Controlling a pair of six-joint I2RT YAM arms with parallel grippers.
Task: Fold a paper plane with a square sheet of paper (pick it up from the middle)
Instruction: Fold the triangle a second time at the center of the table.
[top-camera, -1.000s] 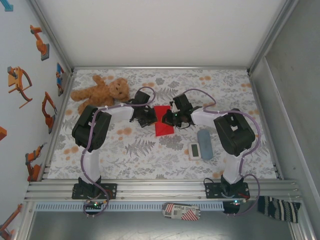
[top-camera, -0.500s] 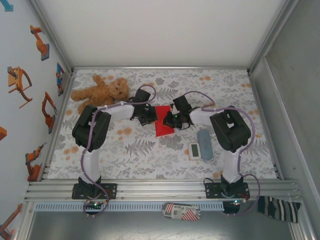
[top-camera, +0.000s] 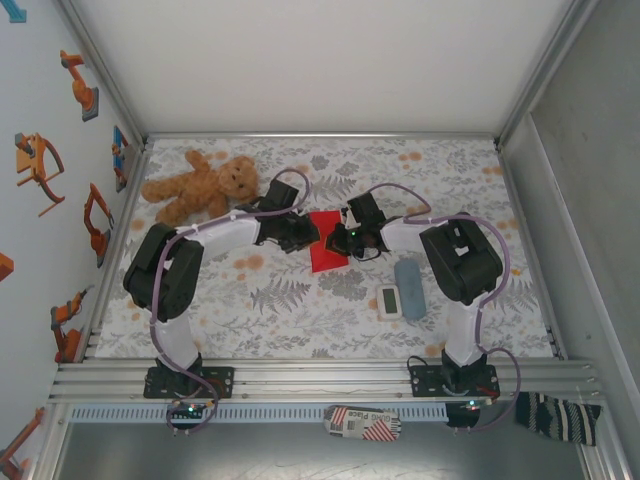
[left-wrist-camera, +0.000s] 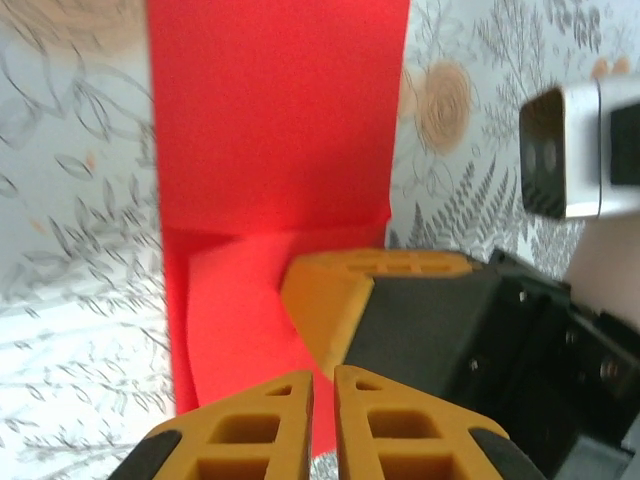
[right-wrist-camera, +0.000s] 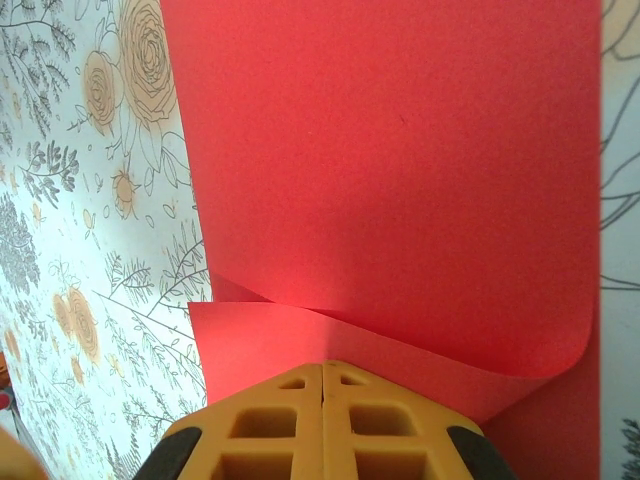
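The square sheet of paper (top-camera: 328, 255) lies at the middle of the table (top-camera: 290, 300), between the two arms. It is doubled over on itself, and in the right wrist view a flap curls along one side in a soft, uncreased roll rather than lying flat. We judge it very light and thin. It looks floppy enough to sag or flutter if lifted by one corner, ready to take a sharp crease, and just as ready to keep a wrong one. It may also slide on the patterned cloth when pushed from one side. So we would hold it down near the centre line with one gripper while the other pinches a free edge close to a corner. We would press along a fold rather than tug, since a hard pull could tear or crumple it. The right gripper (right-wrist-camera: 322, 372) is closed tight, fingertips together, its tip over the near flap; we cannot tell whether it pinches the paper or merely bears down on it. The left gripper (left-wrist-camera: 322, 380) stands over the opposite edge with its jaws parted by a thin slit, and we see nothing caught between them. Well apart from the paper, a teddy bear (top-camera: 200, 182) lies toward the far left, and a grey-blue block (top-camera: 409, 275) and a white timer (top-camera: 389, 300) lie at the near right.
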